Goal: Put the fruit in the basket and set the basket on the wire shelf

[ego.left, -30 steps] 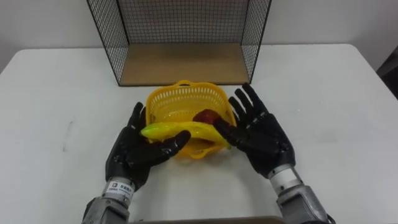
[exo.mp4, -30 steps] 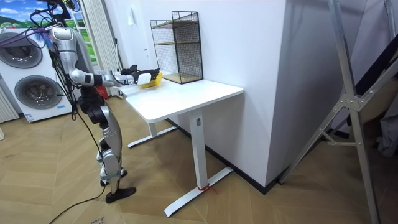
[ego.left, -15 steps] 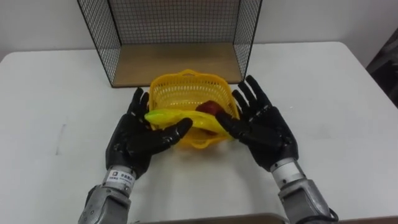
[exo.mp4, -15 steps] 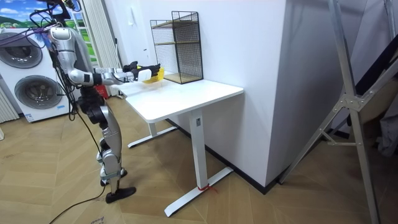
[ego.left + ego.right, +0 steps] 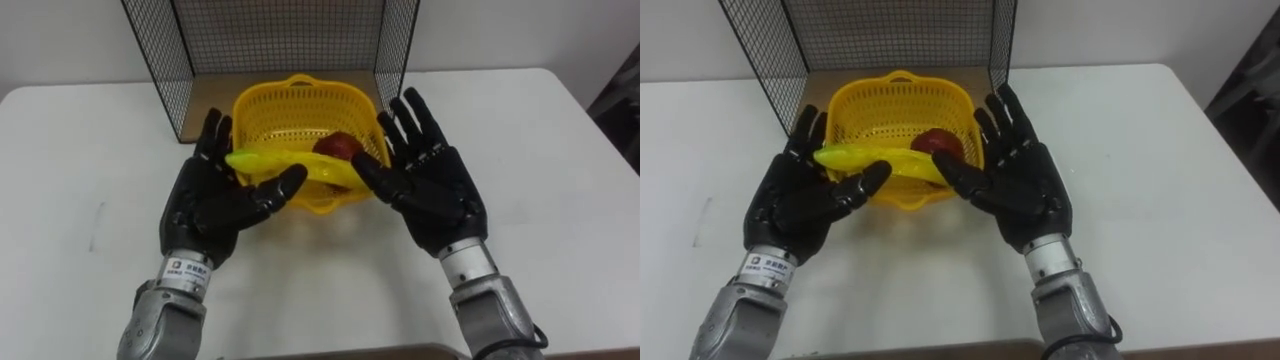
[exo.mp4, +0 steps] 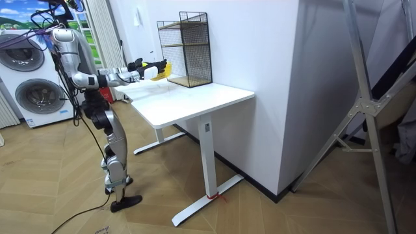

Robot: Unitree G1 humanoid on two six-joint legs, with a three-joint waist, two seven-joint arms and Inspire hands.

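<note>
Squeezing basket (image 5: 300,88) between straight-fingered left hand (image 5: 205,210) and right hand (image 5: 435,190), apparently off table (image 5: 560,150), to carry banana (image 5: 270,163) and apple (image 5: 338,146) into wire shelf (image 5: 160,50).

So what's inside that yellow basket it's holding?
A red fruit sits in the basket; a yellow banana lies across its front rim. The floor beneath is hidden behind the banana, left hand and right hand.

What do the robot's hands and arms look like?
Both the left hand and the right hand are shiny black and shaped like a person's. The wrists and forearms are silver-grey metal tubes, and the left wrist has a small white label.
</note>
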